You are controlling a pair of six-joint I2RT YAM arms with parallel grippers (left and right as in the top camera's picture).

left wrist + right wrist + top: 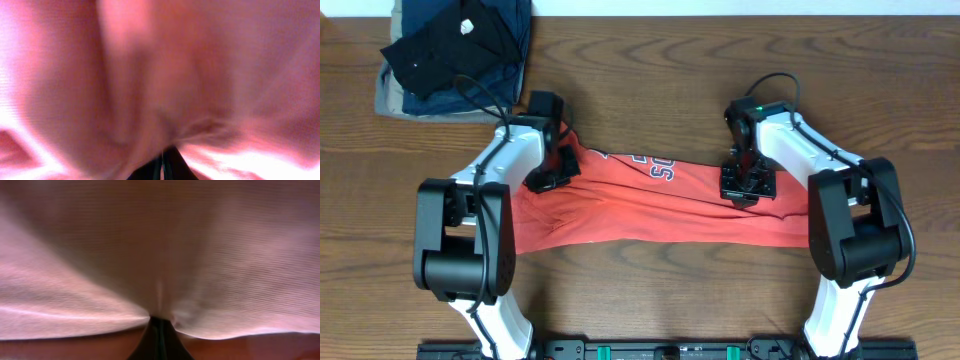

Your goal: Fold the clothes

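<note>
We are reading just one scrap of lettering (660, 170) on the orange-red T-shirt (620, 205): dark block letters edged in white, looking like "SO" and lying upside down, the rest hidden in the cloth. The white tag (468, 28) on the black garment (435, 55) is too small for us to read.

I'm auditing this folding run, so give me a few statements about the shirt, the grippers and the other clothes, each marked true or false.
1. The left gripper and right gripper are both shut on the T-shirt. True.
2. The T-shirt lies folded in a neat square. False: it stretches as a rumpled band between the grippers.
3. A pile of dark clothes lies on the table, apart from the T-shirt. True.
4. The lettering is fully hidden. False: part shows between the grippers.
</note>
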